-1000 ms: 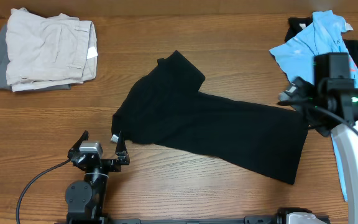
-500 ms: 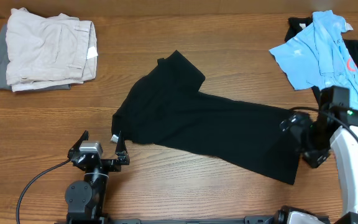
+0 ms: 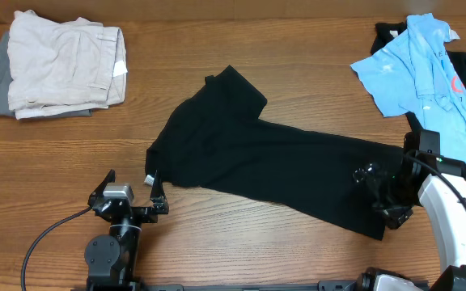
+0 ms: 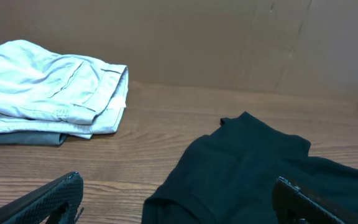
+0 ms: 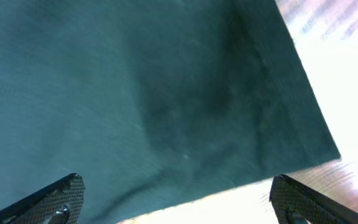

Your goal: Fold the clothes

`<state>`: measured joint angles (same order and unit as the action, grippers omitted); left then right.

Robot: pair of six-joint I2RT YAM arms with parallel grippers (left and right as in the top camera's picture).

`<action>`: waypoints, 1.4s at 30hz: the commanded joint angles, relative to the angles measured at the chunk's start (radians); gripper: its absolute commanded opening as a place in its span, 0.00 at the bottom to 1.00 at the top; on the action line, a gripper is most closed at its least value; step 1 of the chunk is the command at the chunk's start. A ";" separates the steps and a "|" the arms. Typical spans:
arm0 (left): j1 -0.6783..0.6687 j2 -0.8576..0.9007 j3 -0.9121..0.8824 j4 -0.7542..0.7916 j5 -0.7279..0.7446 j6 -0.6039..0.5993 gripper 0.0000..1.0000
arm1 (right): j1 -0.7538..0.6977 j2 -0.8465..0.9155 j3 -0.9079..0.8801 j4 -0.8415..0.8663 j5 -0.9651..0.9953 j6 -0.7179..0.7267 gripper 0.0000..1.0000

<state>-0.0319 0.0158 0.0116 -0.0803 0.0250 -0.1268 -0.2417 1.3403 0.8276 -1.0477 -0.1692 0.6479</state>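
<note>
My right tool (image 3: 379,194), spread wide, hangs over the right end of the black shirt (image 3: 257,162), whose length runs away up-left.

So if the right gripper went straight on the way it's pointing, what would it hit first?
The black shirt. The right gripper, jaws open, points down at the cloth near its hem corner, so it would likely touch fabric before the table, though its height above is unclear.
</note>
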 commanded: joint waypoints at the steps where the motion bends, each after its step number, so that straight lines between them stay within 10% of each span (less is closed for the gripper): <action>1: 0.005 -0.011 -0.006 0.003 -0.006 0.015 1.00 | 0.000 -0.005 0.073 0.063 -0.005 -0.037 1.00; 15: 0.005 -0.011 -0.006 0.003 -0.006 0.015 1.00 | -0.001 0.093 0.077 0.531 0.242 -0.233 1.00; 30: 0.005 -0.011 -0.006 0.003 -0.006 0.015 1.00 | -0.044 0.301 0.077 0.571 0.379 -0.281 0.99; 35: 0.005 -0.011 -0.006 0.003 -0.006 0.015 1.00 | -0.044 0.321 0.077 0.597 0.323 -0.286 0.79; 42: 0.005 -0.011 -0.006 0.003 -0.006 0.015 1.00 | -0.044 0.378 0.077 0.616 0.318 -0.285 0.76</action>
<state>-0.0319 0.0158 0.0116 -0.0807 0.0250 -0.1268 -0.2817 1.6886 0.8875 -0.4397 0.1574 0.3649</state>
